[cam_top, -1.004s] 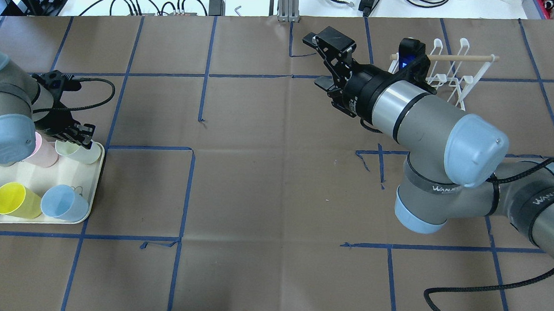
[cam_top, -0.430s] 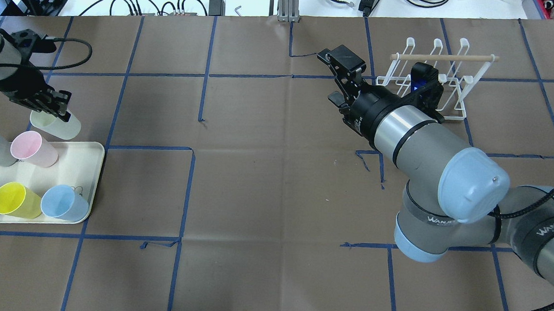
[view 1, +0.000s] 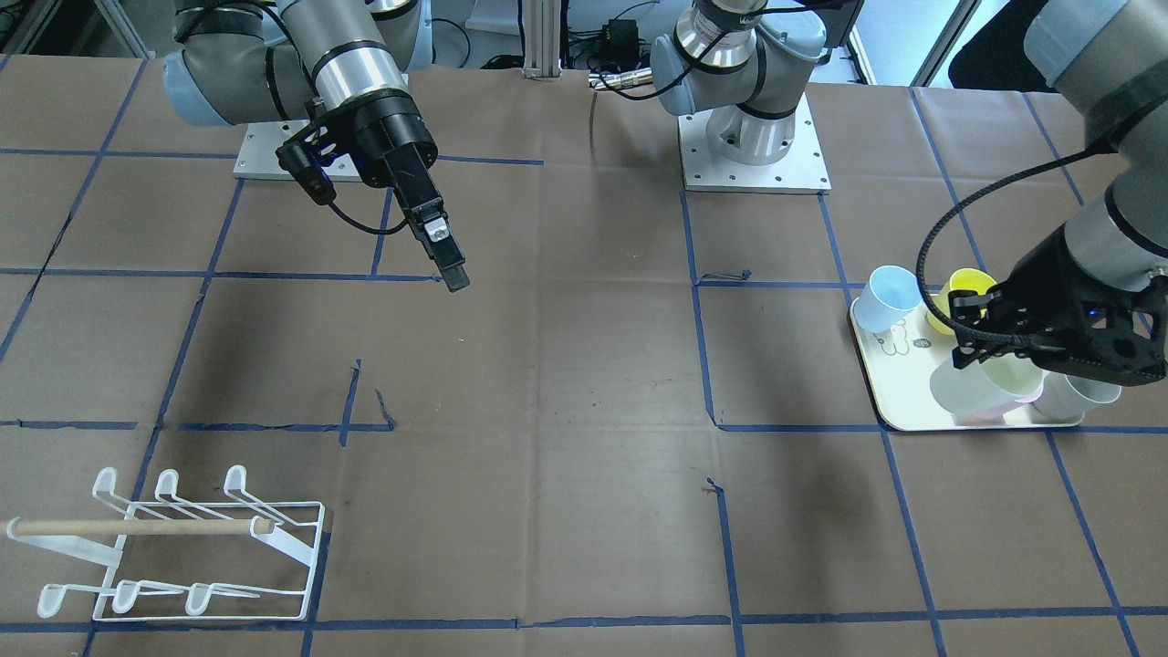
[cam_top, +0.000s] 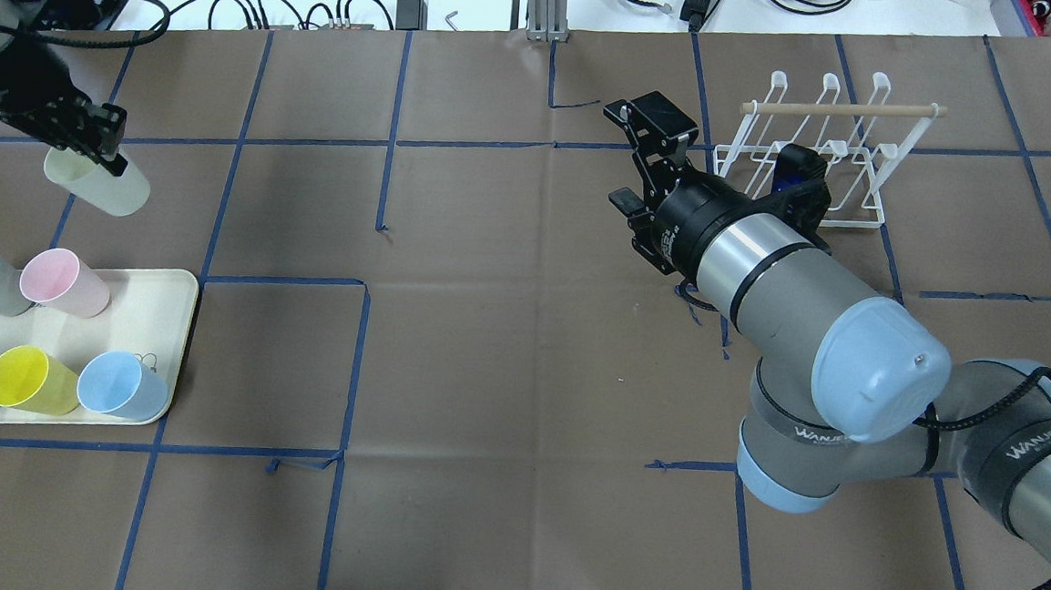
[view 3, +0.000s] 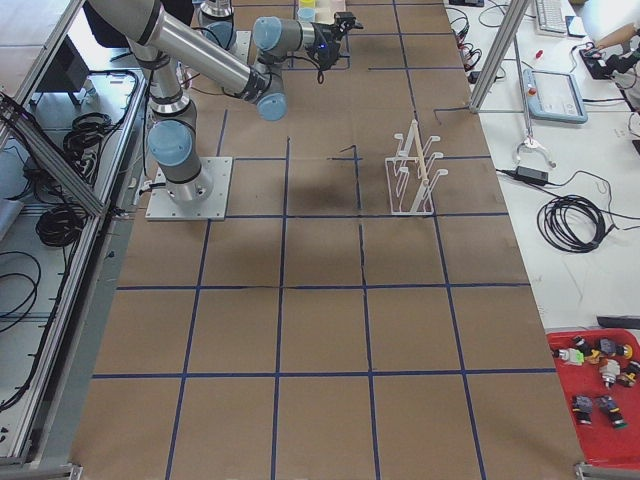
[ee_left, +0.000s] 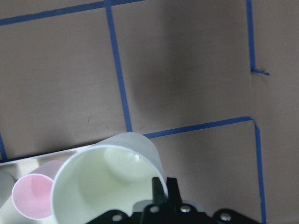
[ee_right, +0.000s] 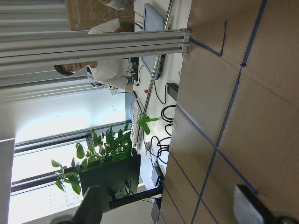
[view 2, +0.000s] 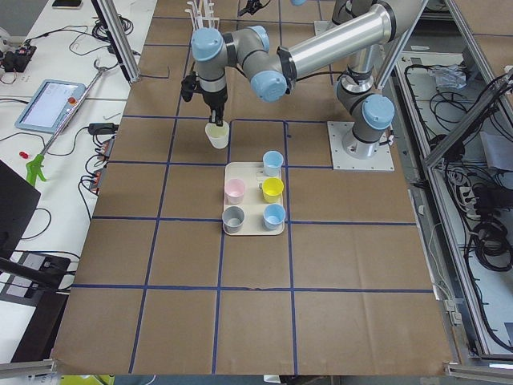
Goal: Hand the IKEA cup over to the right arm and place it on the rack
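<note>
Left fingers (cam_top: 104, 143) clamped on pale cup (cam_top: 101, 189) rim, upper left of frame, held above bench (cam_top: 504, 348); right fingers (cam_top: 660, 119) apart near rack (cam_top: 854, 142), upper right. Risk: rim-only pinch may let tilted cup slip during handover.

Brown paper (cam_top: 487, 329) gridded with blue tape (cam_top: 395, 123) covers the table (cam_top: 493, 530). A white bench (view 3: 600, 290) alongside carries black cables (view 3: 552, 222). A leafy plant (ee_right: 100, 149) stands by a bright window (ee_right: 42, 126).
</note>
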`<state>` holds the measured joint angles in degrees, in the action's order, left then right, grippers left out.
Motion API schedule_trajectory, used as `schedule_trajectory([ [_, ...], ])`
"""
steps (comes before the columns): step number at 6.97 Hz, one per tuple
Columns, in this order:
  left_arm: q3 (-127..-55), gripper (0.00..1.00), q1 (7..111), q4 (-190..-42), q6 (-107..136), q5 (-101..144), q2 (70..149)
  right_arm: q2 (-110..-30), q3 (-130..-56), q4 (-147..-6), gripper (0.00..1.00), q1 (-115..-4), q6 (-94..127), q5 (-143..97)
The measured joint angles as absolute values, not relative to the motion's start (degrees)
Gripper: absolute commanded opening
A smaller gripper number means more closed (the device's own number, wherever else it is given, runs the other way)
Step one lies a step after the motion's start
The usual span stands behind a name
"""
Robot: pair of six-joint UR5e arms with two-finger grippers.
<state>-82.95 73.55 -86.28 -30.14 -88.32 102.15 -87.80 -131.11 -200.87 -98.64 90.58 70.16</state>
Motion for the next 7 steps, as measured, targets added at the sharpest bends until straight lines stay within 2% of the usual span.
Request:
schedule_trajectory([
  [3, -82.43, 0.0, 80.22, -83.83, -35.09, -71.09, 101.55, -87.44, -131.03, -200.73, 1.0, -100.45, 91.85, 69.66],
  [5, -88.39, 0.0, 80.61, -70.46, -37.37, -55.07, 100.37, -86.26, -130.97, -200.74, 1.0, -100.77, 92.11, 69.34],
  [7, -98.64, 0.0, 80.59, -52.9, -37.68, -43.32, 97.19, -85.46, -130.9, -200.28, 1.0, -100.81, 91.64, 69.59],
])
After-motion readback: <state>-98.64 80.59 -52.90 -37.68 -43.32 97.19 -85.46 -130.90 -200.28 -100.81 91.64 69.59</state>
